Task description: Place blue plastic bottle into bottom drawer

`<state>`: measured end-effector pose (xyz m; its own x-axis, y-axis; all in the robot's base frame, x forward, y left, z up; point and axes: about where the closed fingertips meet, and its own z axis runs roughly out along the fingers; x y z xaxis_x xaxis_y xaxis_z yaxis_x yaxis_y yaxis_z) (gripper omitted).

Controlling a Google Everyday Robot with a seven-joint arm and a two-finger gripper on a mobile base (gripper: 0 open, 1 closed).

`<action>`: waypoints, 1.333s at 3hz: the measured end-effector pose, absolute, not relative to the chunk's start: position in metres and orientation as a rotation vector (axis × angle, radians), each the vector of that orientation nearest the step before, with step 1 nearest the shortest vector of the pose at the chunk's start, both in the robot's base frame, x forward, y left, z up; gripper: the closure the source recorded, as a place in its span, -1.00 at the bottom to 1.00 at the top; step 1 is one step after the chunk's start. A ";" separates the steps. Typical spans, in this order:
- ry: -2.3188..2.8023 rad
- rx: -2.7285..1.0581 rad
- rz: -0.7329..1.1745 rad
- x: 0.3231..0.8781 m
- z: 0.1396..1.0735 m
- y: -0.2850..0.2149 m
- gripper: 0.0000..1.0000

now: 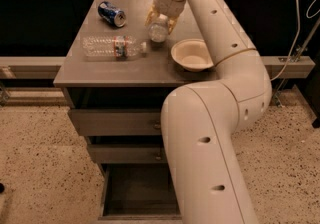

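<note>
The blue plastic bottle [158, 30], short and pale with a ribbed base, is between the yellow fingers of my gripper [159, 22] at the back middle of the cabinet top. The gripper is closing on it and the bottle is slightly tilted, its base towards the camera. The bottom drawer [140, 191] is pulled open at the foot of the cabinet, showing a dark wooden inside; my arm hides its right part.
A long clear bottle with a red-blue label [112, 47] lies on the cabinet top [100, 70]. A blue soda can [111, 13] lies at the back left. A cream bowl [192, 54] sits right of the gripper. Two shallower drawers [115, 122] stand partly open.
</note>
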<state>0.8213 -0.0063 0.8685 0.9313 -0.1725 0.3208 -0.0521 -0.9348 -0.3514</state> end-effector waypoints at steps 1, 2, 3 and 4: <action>0.115 -2.569 -0.576 0.811 0.930 -0.006 0.97; 0.090 -2.421 -0.617 0.782 0.996 -0.015 1.00; 0.120 -2.253 -0.607 0.743 1.043 -0.033 1.00; 0.071 -2.082 -0.677 0.652 1.121 -0.050 1.00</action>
